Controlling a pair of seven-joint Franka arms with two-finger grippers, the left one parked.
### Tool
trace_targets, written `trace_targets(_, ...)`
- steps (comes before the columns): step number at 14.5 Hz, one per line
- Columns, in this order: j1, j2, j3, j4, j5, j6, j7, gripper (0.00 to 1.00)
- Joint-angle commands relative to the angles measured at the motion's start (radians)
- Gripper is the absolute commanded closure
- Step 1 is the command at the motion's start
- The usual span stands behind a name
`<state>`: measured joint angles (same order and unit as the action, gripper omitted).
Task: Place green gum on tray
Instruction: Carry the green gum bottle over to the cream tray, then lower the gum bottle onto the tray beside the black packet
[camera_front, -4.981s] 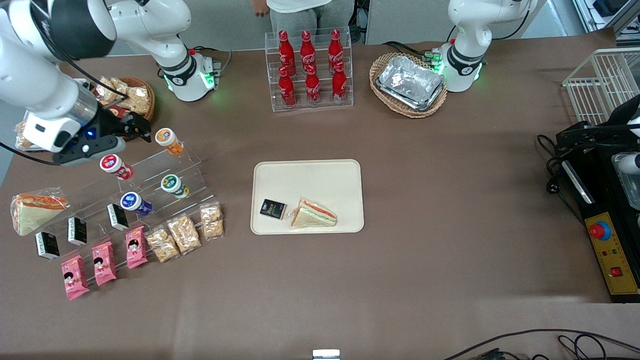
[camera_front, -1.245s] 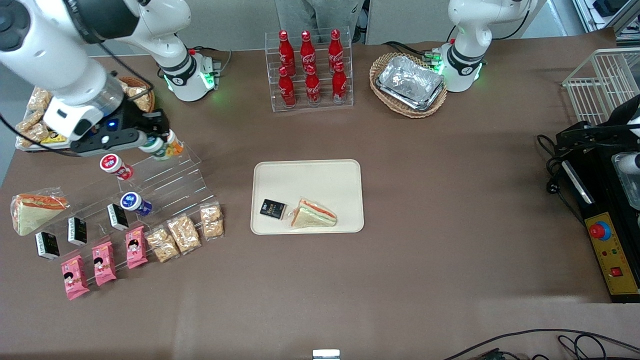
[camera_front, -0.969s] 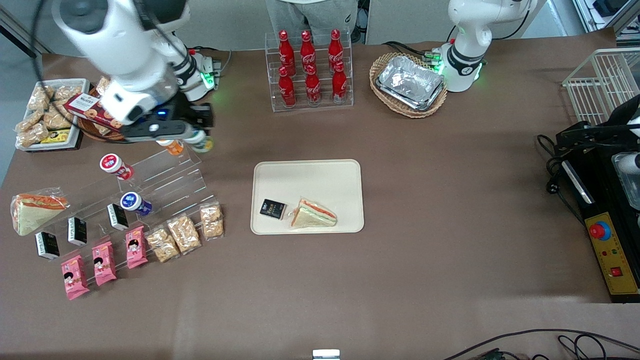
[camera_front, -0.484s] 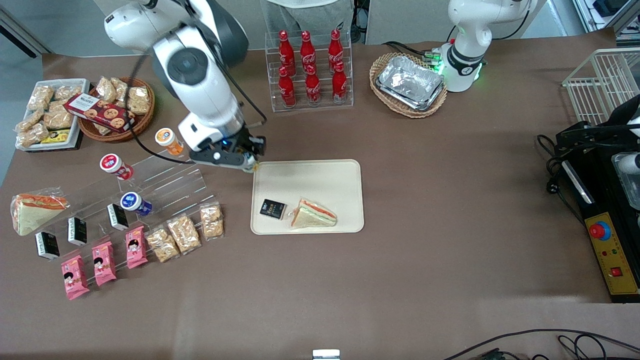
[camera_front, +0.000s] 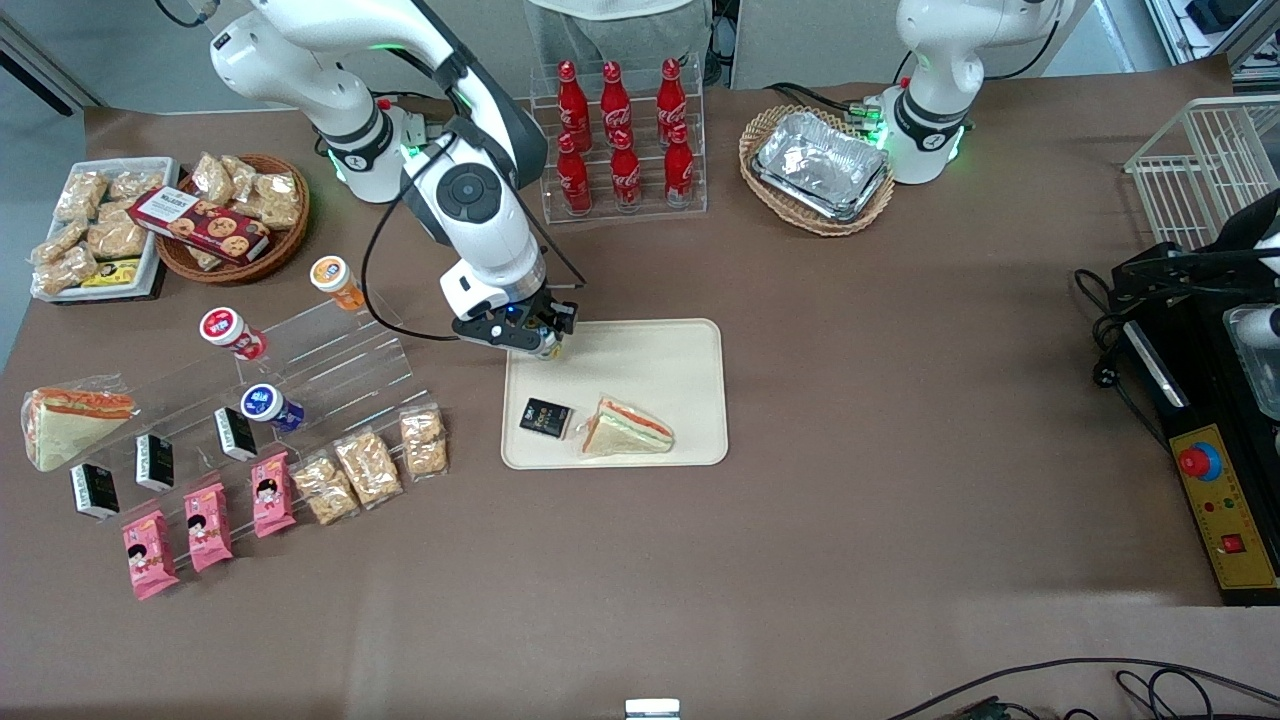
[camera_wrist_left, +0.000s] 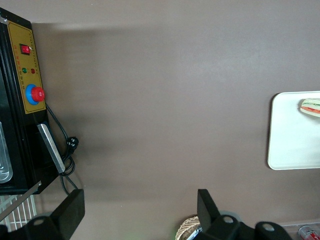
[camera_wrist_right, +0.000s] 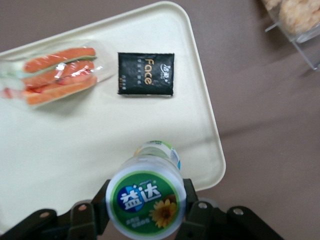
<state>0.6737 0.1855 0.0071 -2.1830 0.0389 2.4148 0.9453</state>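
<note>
My right gripper (camera_front: 540, 342) is shut on the green gum (camera_wrist_right: 145, 201), a small bottle with a white lid and a green label. It holds the gum above the cream tray (camera_front: 680, 345), over the tray's corner that is farthest from the front camera on the working arm's side. In the front view the gum (camera_front: 545, 349) is mostly hidden under the gripper. In the right wrist view the gripper (camera_wrist_right: 145, 207) clamps the lid from both sides, with the tray (camera_wrist_right: 200, 115) below. On the tray lie a black sachet (camera_front: 545, 417) and a wrapped sandwich (camera_front: 627, 428).
A clear stepped stand (camera_front: 330, 350) holds orange-lidded (camera_front: 335, 280), red-lidded (camera_front: 228, 330) and blue-lidded (camera_front: 265, 405) bottles. Snack packs (camera_front: 370, 467) lie nearer the camera. A rack of red cola bottles (camera_front: 620, 140) and a basket of foil trays (camera_front: 820, 165) stand farther back.
The gripper took the green gum off the stand, lifted it, and carried it toward the tray. In the last half second it moved from the tray's corner edge to over the tray.
</note>
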Motion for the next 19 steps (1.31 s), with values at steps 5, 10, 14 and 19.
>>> trace_targets(5,0.017,0.083,-0.013,-0.121,0.026,0.243,0.004,0.80)
trace_targets(10,0.017,0.109,-0.013,-0.124,0.026,0.267,0.015,0.00)
trace_targets(14,0.014,0.101,-0.013,-0.121,0.026,0.259,0.015,0.00)
trace_targets(19,-0.002,0.028,-0.016,-0.084,0.024,0.122,-0.042,0.00)
